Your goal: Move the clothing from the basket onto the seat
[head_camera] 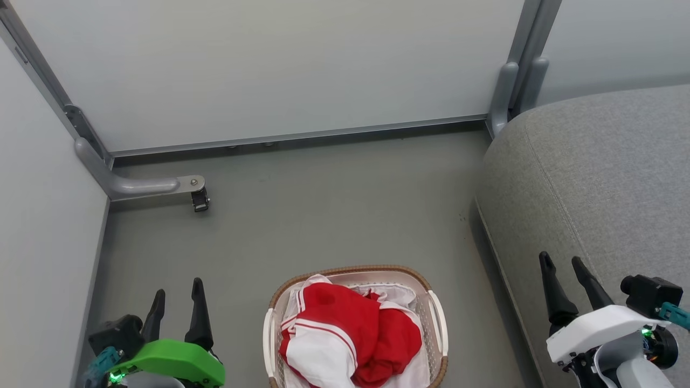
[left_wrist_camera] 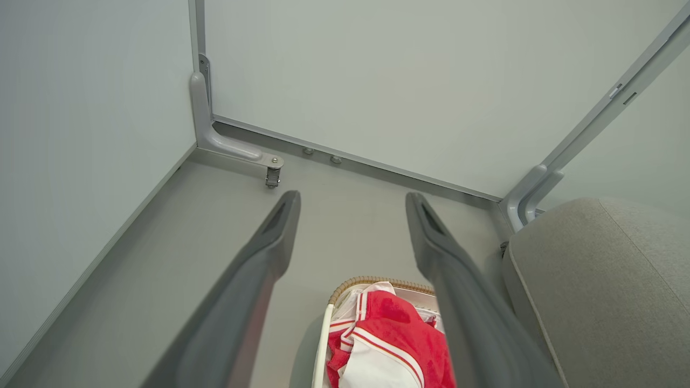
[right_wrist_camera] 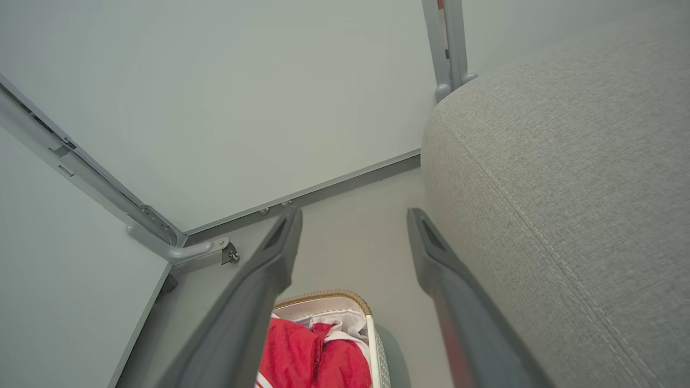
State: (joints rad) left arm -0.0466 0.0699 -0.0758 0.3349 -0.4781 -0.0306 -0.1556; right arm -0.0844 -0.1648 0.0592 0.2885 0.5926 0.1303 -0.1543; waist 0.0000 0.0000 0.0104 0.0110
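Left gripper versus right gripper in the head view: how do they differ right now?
The left gripper has a green housing; the right gripper has a white one. The left hangs over the floor left of the basket; the right hangs by the seat. Both are open and empty, fingers pointing up the view.

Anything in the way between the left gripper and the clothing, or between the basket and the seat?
Nothing visible. The clothing lies uncovered on top in the basket; only floor separates it from the left gripper, jaws open, and from the seat on the right.
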